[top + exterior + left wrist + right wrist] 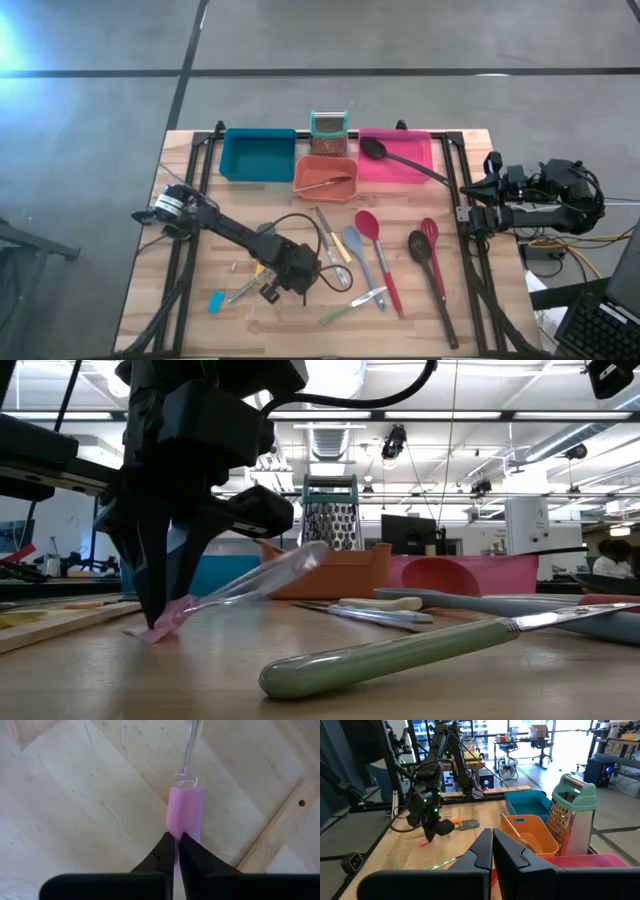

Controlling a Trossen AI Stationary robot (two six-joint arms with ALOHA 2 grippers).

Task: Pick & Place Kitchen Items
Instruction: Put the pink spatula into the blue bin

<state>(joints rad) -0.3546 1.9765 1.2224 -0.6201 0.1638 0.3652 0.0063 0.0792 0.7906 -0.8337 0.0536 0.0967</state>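
Note:
A slim tool with a pink end (186, 810) and a clear handle (190, 750) lies at the table's near left. My left gripper (176, 845) points down over it and is shut on the pink end; in the low view the gripper (155, 615) stands at that end. Other kitchen items lie loose to its right: a green-handled knife (380, 660), a red spoon (375, 250), a grey spatula (355, 248) and a black slotted spoon (432, 270). My right gripper (492, 845) waits shut at the table's right edge, holding nothing. My left gripper pinches the tool's pink end (183, 827) between its two fingertips (158, 610), coming from above and pointing down. The pink end is down at the table top (165, 628), while the clear handle (270, 572) slants up and away from the fingers, clear of the wood.
Along the far edge stand a blue bin (257, 153), an orange bin (326, 175) holding a utensil, a pink bin (395, 155) with a black spoon (400, 160) across it, and a teal-topped grater (328, 128). A blue-handled tool (216, 301) lies near the front left.

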